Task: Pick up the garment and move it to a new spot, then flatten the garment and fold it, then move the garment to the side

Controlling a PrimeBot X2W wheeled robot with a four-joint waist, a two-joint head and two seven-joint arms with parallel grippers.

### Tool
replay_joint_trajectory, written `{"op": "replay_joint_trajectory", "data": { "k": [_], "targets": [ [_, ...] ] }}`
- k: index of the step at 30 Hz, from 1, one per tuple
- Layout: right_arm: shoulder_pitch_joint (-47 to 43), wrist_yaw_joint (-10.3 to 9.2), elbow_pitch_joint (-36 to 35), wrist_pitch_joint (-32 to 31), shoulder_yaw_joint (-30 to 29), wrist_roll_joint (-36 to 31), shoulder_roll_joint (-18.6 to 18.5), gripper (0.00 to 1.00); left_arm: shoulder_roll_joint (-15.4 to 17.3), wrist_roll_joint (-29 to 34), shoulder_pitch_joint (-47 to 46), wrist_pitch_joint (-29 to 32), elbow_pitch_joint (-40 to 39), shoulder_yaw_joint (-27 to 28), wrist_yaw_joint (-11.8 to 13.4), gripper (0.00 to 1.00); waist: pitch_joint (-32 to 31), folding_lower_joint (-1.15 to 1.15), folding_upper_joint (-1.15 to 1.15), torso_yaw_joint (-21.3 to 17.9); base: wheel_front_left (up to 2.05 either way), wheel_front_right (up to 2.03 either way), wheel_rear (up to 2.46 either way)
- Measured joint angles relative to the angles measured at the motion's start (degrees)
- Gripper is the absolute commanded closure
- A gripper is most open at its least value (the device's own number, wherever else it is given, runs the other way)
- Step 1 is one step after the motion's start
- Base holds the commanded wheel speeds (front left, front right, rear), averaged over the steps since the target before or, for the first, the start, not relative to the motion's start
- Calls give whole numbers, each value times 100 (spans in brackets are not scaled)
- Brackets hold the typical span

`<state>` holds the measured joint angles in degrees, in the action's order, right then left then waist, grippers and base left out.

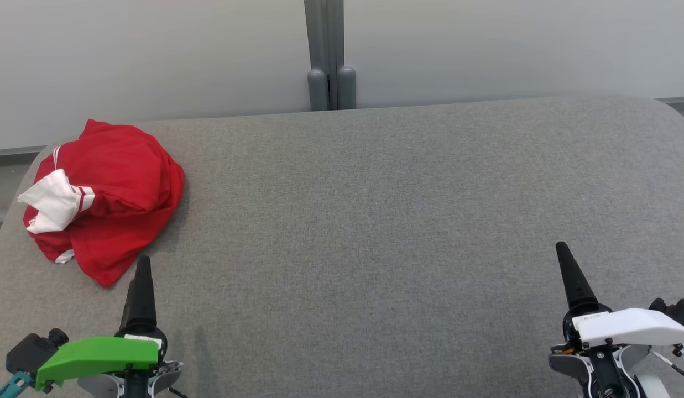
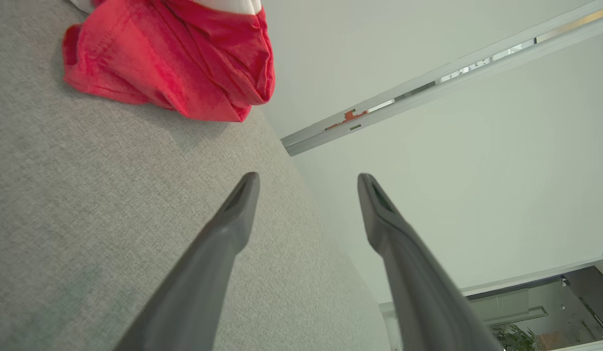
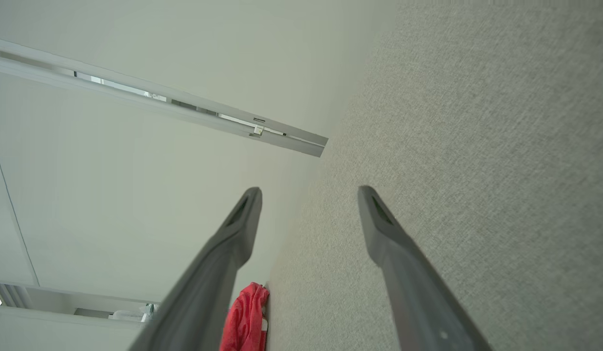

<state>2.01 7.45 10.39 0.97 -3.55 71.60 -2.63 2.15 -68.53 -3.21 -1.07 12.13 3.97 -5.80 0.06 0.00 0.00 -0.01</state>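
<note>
lying crumpled at head view's upper left, garment [image 1: 106, 193] sat just above left gripper [image 2: 308, 178], the nearer tool. left gripper and right gripper [image 3: 308, 190]: jaws stood wide, empty.

I can read no text from here. A small white label [image 1: 588, 318] on the body of the right gripper [image 1: 563, 251], at the lower right of the head view, carries faint writing, too small to make out.
</note>
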Motion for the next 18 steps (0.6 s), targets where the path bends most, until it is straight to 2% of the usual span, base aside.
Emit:
{"op": "replay_joint_trajectory", "data": {
  "k": [18],
  "targets": [
    [-136, 0, -280, 361, 247, -1530, -78, 0, 7, 1735, 78, -359, -75, -169, 103, 0, -16, 0, 0, 21, 0, 0, 0]
  ]
}}
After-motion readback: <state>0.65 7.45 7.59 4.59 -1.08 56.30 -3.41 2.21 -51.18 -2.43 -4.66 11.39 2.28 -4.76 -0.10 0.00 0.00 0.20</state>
